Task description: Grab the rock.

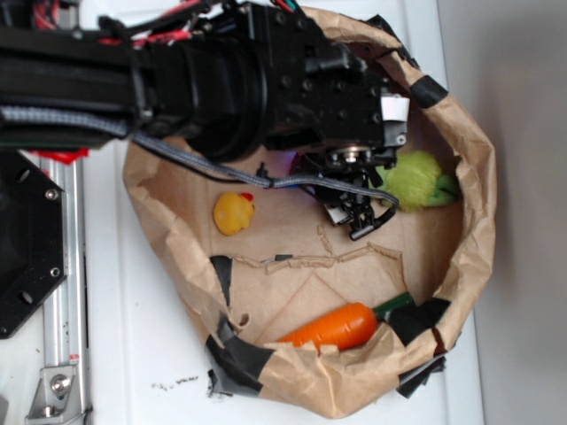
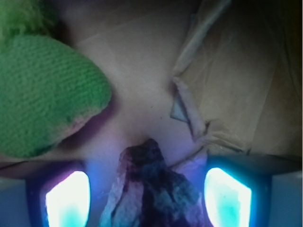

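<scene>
In the wrist view the rock (image 2: 150,182), dark, lumpy and mottled, lies on the brown paper floor between my two glowing pads (image 2: 68,201). My gripper (image 2: 147,201) is open, and a gap shows on each side of the stone. In the exterior view my gripper (image 1: 353,211) reaches down inside the paper basin next to the green plush toy, and the arm hides the rock there.
The fuzzy green plush (image 1: 416,180) lies close to my left finger in the wrist view (image 2: 45,94). A yellow duck (image 1: 234,212) and an orange carrot toy (image 1: 341,326) share the crumpled paper basin (image 1: 483,204). A torn paper ridge (image 2: 189,113) runs ahead on the right.
</scene>
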Robot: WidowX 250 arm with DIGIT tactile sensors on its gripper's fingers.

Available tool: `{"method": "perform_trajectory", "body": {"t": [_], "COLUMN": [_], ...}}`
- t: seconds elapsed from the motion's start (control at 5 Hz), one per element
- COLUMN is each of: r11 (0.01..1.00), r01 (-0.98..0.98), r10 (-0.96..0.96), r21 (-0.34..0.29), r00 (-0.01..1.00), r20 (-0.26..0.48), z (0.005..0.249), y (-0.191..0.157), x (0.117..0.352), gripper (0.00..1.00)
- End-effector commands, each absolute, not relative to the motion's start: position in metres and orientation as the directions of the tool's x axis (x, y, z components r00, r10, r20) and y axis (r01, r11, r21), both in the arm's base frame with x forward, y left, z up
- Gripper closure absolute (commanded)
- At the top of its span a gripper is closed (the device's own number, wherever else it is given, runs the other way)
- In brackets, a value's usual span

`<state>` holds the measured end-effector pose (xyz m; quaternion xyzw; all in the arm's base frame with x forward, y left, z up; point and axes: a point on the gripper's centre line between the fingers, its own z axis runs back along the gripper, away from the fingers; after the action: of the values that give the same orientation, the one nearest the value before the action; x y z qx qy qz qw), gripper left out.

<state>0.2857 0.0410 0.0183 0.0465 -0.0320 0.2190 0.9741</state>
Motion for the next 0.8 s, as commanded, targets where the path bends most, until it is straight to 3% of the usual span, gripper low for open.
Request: {"method": "perform_trajectory", "body": {"t": [0.0, 0.2, 0.6], "r11": [0.909, 0.914, 0.927], "r01": [-0.407, -0.394, -0.371], "r10": [0.390, 0.374, 0.354], "r21": [0.085, 0.095, 0.059], "r00": [0.906, 0.910, 0.914], "r20": [0.164, 0.177, 0.198], "z": [0.011, 0.016, 0.034], "y": [0.038, 0.036, 0.031], "x": [0.292, 0.288, 0.274], "gripper": [1.00, 1.00, 1.00]}}
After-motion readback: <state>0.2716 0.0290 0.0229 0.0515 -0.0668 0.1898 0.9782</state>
